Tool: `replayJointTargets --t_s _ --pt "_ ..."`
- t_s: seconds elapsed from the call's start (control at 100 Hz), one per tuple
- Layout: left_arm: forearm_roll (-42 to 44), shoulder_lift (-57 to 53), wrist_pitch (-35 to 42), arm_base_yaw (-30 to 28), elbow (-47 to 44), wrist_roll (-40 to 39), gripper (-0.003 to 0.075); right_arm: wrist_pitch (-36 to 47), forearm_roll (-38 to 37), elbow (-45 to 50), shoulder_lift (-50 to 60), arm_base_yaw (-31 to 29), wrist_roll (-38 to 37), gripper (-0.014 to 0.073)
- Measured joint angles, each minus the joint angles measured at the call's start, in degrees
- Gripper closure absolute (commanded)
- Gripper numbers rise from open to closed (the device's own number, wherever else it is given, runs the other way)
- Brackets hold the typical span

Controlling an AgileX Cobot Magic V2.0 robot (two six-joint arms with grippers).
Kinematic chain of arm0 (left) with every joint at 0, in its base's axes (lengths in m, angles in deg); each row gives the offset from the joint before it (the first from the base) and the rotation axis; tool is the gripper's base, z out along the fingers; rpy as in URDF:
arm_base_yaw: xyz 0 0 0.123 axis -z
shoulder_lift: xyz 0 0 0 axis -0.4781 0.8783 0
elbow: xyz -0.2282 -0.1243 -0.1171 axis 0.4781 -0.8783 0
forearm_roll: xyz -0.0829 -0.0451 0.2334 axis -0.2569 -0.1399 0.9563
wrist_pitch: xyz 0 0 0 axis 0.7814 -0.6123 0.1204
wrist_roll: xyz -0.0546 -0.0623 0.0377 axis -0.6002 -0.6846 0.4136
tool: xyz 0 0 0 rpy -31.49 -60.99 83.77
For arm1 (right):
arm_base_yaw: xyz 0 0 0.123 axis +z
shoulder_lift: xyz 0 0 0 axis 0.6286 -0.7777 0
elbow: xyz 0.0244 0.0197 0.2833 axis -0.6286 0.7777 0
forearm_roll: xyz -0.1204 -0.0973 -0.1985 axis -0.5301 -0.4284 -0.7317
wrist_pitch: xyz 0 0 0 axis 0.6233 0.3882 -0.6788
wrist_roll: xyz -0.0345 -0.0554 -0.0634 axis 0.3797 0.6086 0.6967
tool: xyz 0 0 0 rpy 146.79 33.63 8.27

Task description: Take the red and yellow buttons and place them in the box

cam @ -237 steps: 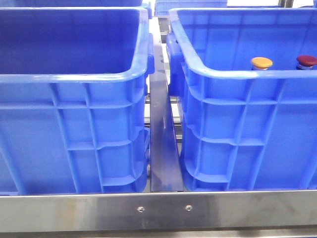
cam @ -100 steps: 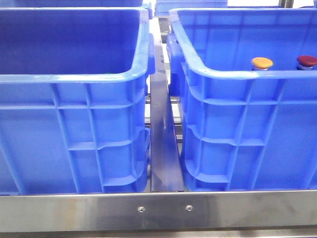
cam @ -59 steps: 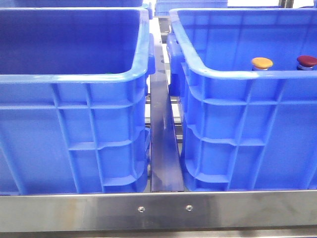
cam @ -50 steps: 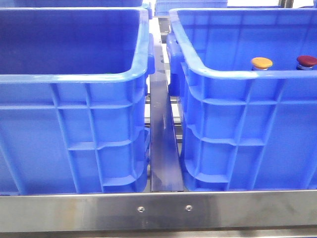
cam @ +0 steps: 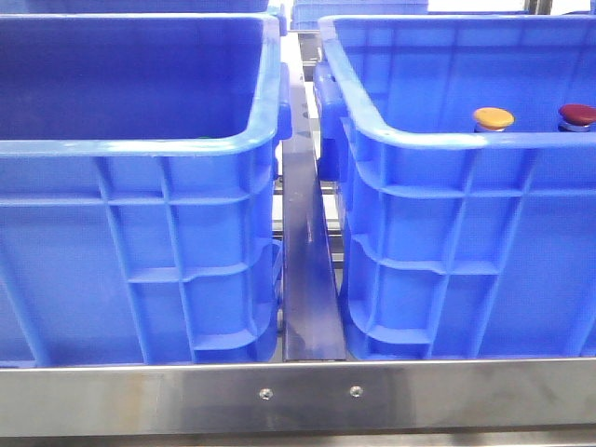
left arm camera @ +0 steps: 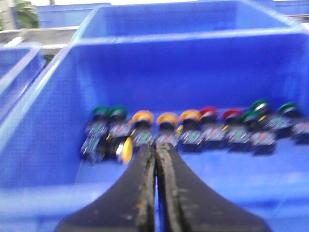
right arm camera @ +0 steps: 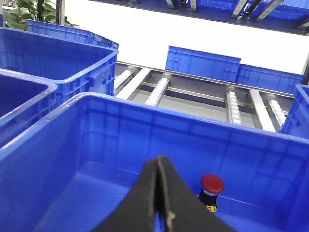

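In the front view a yellow-orange button (cam: 493, 117) and a dark red button (cam: 576, 114) show just above the near rim of the right blue crate (cam: 419, 138). The left blue crate (cam: 140, 149) stands beside it, and its floor is hidden. Neither gripper shows in the front view. My left gripper (left arm camera: 155, 146) is shut and empty, above a blurred row of several green, yellow-orange (left arm camera: 167, 118) and red (left arm camera: 208, 112) buttons in a blue crate (left arm camera: 183, 41). My right gripper (right arm camera: 158, 157) is shut and empty, over a crate (right arm camera: 145, 108) with one red button (right arm camera: 212, 184) beside its tip.
A steel rail (cam: 303, 233) runs between the two crates and a steel bar (cam: 298, 396) crosses the front. More blue crates (right arm camera: 58, 53) and roller tracks (right arm camera: 231, 101) lie behind in the right wrist view.
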Motion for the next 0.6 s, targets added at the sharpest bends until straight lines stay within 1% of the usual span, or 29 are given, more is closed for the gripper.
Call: replayJointTargets --t_s 0.13,0.15,0.23,0.6 --pt "0.02 -1.94 2.51 -1.34 -6.12 -0.12 0.0739 0.0 0.0 0.0 0.0 0.0 0.0 0.0661" --pt "0.02 -1.94 2.39 -1.43 -6.13 -0.12 0.0739 0.0 0.0 0.0 0.0 0.0 0.0 0.0661" --pt "0.02 -1.94 5.84 -1.43 -6.13 -0.12 0.0739 0.0 0.0 0.08 0.0 0.0 0.0 0.0661" --pt "0.02 -1.94 6.81 -1.43 -6.13 -0.12 0.0739 0.0 0.0 0.08 0.0 0.0 0.0 0.0661"
